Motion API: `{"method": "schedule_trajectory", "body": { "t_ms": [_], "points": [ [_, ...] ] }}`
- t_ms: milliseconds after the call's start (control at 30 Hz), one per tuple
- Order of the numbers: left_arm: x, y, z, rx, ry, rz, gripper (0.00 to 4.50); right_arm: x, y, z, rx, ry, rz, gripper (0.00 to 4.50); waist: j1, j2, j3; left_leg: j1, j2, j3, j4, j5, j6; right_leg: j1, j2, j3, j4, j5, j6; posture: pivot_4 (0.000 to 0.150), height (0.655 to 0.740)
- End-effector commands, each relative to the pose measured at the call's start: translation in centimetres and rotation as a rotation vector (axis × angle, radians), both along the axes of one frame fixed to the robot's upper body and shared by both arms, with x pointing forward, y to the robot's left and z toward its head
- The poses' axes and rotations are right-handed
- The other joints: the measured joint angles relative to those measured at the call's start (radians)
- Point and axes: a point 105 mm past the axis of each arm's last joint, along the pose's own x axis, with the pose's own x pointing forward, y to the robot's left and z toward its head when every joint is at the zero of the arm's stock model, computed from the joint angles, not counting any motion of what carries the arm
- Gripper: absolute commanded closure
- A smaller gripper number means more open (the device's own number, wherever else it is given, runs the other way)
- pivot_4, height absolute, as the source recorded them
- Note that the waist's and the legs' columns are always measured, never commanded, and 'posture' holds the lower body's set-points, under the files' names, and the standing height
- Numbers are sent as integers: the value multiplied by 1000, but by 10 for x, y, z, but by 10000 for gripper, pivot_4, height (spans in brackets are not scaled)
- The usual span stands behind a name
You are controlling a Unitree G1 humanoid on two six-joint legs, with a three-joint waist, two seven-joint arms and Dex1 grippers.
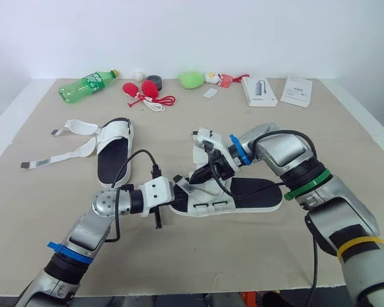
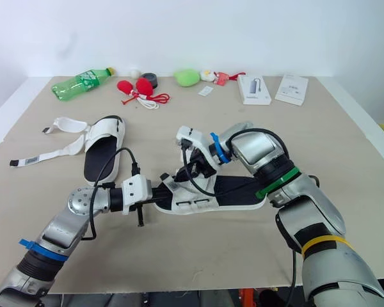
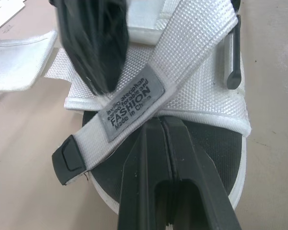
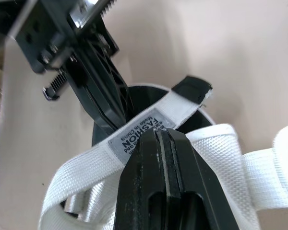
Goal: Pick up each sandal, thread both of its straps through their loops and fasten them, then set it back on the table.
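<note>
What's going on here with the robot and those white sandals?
The robot is working on the nearer sandal, which lies on the table. Its right gripper is shut with its tips at the labelled strap, and the left gripper, also shut, has its tips against the same strap. The other sandal lies to the robot's left with both straps spread open, not yet fastened.

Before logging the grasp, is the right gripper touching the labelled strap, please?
Touching. The right wrist view shows the right gripper, jaws shut, with its tips at the labelled strap.
</note>
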Motion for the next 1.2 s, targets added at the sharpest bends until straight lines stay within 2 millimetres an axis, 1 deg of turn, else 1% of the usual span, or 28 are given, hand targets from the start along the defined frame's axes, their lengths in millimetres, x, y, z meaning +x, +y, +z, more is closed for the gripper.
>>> {"method": "schedule_trajectory", "body": {
  "t_ms": [33,100,167,267,333,367,433,633,800,967,1200],
  "points": [
    [-5,-3,-1,12,-12,-26,45000,-6,-2,30,125,-15,53,44159,0,0,0,0,0,0,0,0,0,0,0,0,0,0,0,1500,7400],
    [-6,-3,-1,14,-10,-28,45000,-14,-5,39,184,3,94,44159,0,0,0,0,0,0,0,0,0,0,0,0,0,0,0,1500,7400],
    [-7,-3,-2,17,-8,-31,45000,-22,-10,42,208,0,148,44159,0,0,0,0,0,0,0,0,0,0,0,0,0,0,0,1500,7400],
    [-8,-4,-2,21,-7,-36,45000,-29,-15,40,185,-7,167,44159,0,0,0,0,0,0,0,-1,0,0,0,0,0,-1,0,1500,7400],
    [-8,-4,-2,22,-6,-38,45000,-33,-18,36,140,44,138,44159,0,0,0,0,0,0,0,-1,0,0,0,0,0,-1,0,1500,7400],
    [-8,-4,-2,22,-6,-39,45000,-33,-20,35,119,43,137,44159,0,0,0,0,0,0,0,-1,0,0,0,0,0,-1,0,1500,7400],
    [-7,-4,-2,23,-6,-40,45000,-32,-21,33,92,3,123,38642,0,0,0,0,0,0,0,-1,0,0,0,0,0,-1,0,1500,7400],
    [-8,-5,-3,28,-6,-45,45000,-33,-22,33,75,-13,112,38642,0,0,0,0,0,0,0,-1,0,0,0,0,0,-1,0,1500,7400],
    [-8,-5,-3,27,-6,-46,45000,-42,-25,30,51,34,115,38642,0,0,0,0,0,0,0,-1,0,0,0,0,0,-1,0,1500,7400],
    [-8,-6,-4,26,-7,-47,45000,-49,-30,19,11,76,95,38642,0,0,0,0,0,0,0,-1,0,0,0,0,0,-1,0,1500,7400],
    [-9,-7,-4,26,-8,-51,45000,-45,-32,8,-4,97,52,38642,0,0,0,0,0,0,0,-1,0,0,0,0,0,-1,0,1500,7400]
  ]
}}
